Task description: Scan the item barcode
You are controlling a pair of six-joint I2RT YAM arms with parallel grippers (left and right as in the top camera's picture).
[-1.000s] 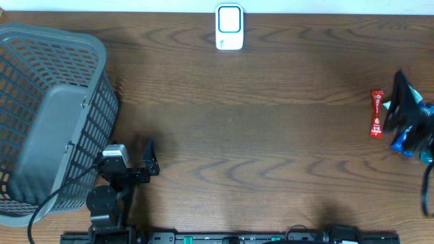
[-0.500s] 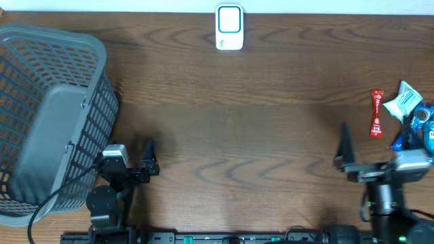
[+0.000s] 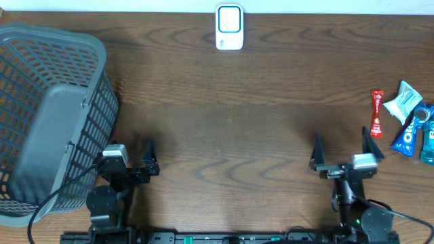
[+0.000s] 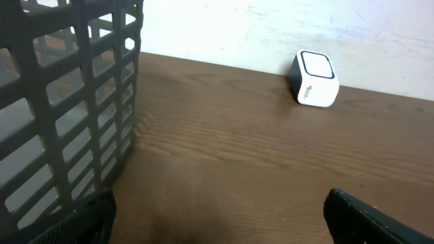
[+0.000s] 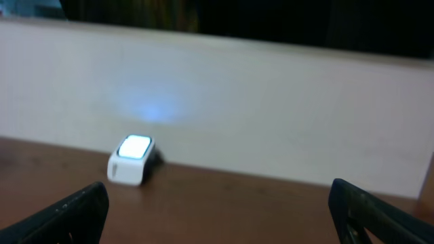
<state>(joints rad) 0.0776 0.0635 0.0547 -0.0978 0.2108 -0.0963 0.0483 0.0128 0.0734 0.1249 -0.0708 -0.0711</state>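
Both left end effector [image 4: 218,203] and right end effector [image 3: 342,145] gape empty, snack packets [image 3: 407,134] near the latter.

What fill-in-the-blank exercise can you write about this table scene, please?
1. The grey basket stands on the ____ side of the table.
2. The right gripper holds ____; its jaws stand open.
3. The snack bar nearest that gripper is ____ in colour.
Missing words: left; nothing; red.
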